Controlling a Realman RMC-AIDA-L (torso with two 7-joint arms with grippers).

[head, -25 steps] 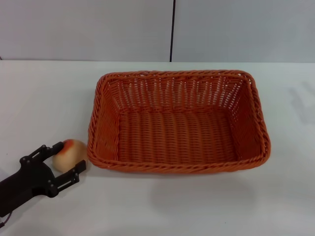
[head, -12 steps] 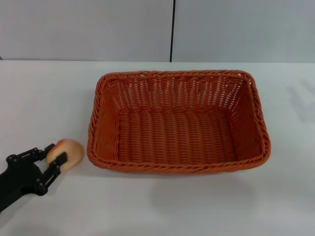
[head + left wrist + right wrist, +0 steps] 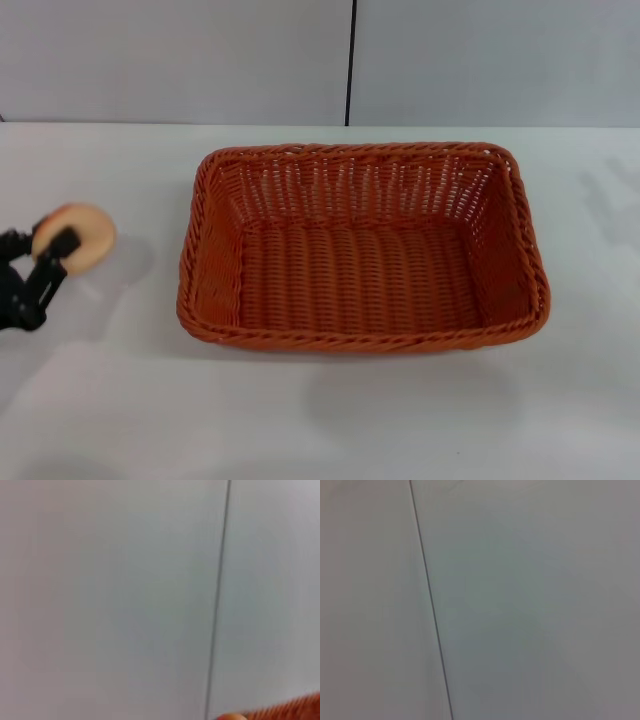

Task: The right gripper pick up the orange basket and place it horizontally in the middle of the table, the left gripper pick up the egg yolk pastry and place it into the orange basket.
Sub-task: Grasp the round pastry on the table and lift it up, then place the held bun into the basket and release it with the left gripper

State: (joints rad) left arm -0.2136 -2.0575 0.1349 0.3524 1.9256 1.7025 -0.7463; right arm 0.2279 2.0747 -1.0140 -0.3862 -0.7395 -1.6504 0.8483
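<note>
The orange basket (image 3: 362, 247) lies lengthwise across the middle of the white table (image 3: 330, 420), empty inside. At the far left of the head view my left gripper (image 3: 58, 240) is shut on the egg yolk pastry (image 3: 78, 232) and holds it above the table, well to the left of the basket; its shadow falls on the tabletop beneath. A sliver of the pastry (image 3: 232, 716) and of the basket rim (image 3: 290, 709) shows in the left wrist view. The right gripper is out of view.
A grey wall with a dark vertical seam (image 3: 350, 62) rises behind the table. The right wrist view shows only that wall and its seam (image 3: 431, 605).
My left gripper has closed on the pastry and lifted it up off the table, moving left and higher in the head view. The basket has not moved.
</note>
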